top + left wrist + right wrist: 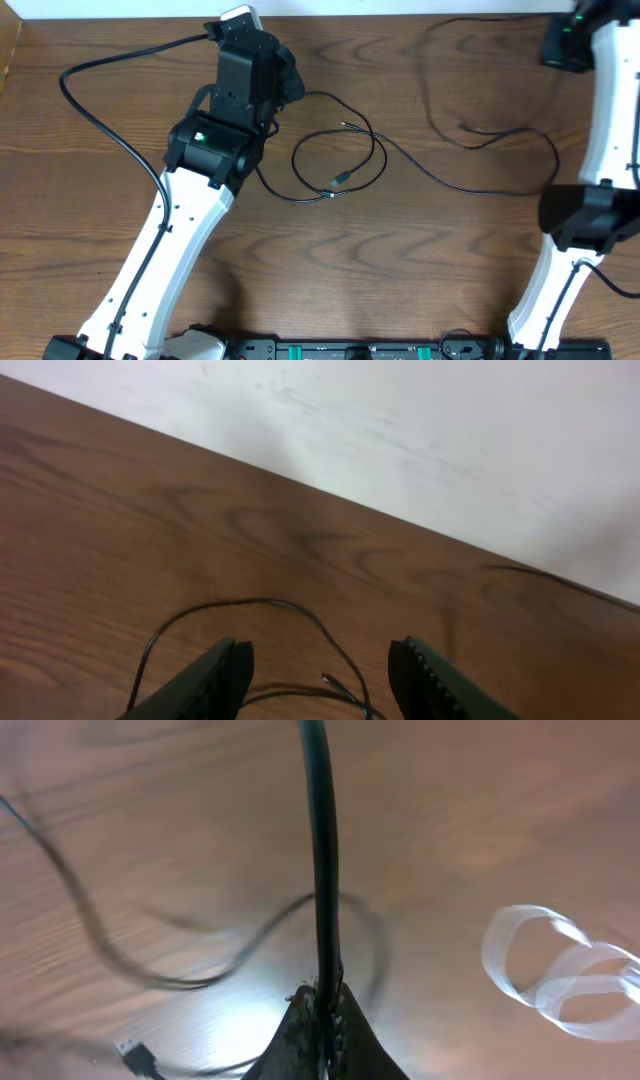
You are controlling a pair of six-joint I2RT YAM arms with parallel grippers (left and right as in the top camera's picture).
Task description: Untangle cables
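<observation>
- In the overhead view the left tool is hidden under its own black wrist, and the right arm (590,150) is cut off by the top right corner, so neither tool's tips show there.
- The right wrist view is smeared; a pale looped shape (560,982) at its right is too blurred to name.
- In that same view, a faint dark line on the worktop (400,270) and a small plug (135,1058) at the lower left can barely be made out.
- The left tool (320,682) stands partly open, its two fingers (222,682) well apart, with nothing between them.
- The right tool (325,1035) is closed tight, pinching the long cable (320,870), which rises straight away from its tips.
- The looped cable (372,152) is thin and black. It lies mid-worktop just beside the left arm in one loose ring that crosses itself, with a small plug end (340,180) inside the ring.
- Part of that ring shows on the wood below the left tool in its wrist view.
- In the overhead view the long cable, also thin and black, curves down from the top edge, bends mid-right and runs on to meet the looped cable.
</observation>
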